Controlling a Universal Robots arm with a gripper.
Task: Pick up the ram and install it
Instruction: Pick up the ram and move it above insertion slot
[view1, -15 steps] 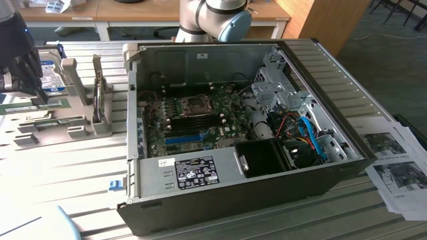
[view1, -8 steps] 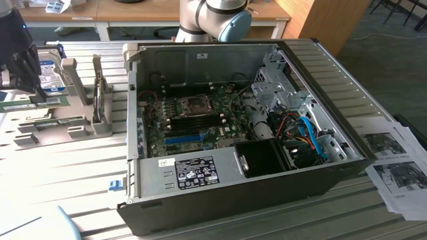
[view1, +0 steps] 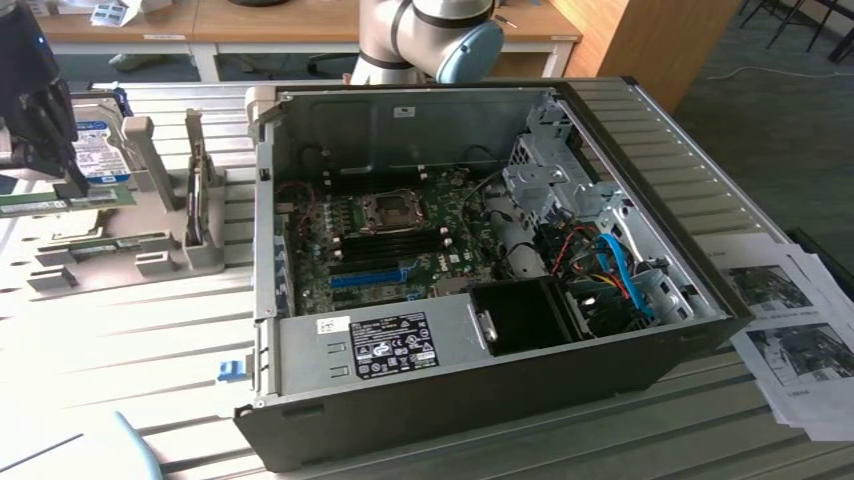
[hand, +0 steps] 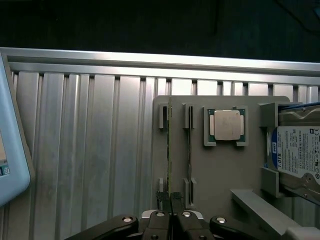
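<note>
The ram (view1: 54, 199) is a thin green stick, held level at the exterior view's far left, just above the grey parts holder (view1: 120, 250). My dark gripper (view1: 74, 186) is shut on it from above. In the wrist view the ram (hand: 170, 145) appears edge-on as a thin line over the holder (hand: 220, 170), and my gripper (hand: 170, 200) pinches it near its middle between both fingers. A second thin stick (hand: 189, 145) stands in the neighbouring slot of the holder. The open computer case (view1: 467, 400) lies to the exterior view's right, its motherboard (view1: 387, 240) exposed with black memory slots (view1: 400, 246).
A CPU chip (hand: 226, 125) and a hard drive (hand: 300, 150) also rest in the holder. A blue slot (view1: 367, 278) lies on the motherboard near tangled cables (view1: 607, 270). Printed papers (view1: 801, 340) lie to the case's right. A light blue device (hand: 10, 150) is beside the holder on the ribbed metal table (hand: 90, 150).
</note>
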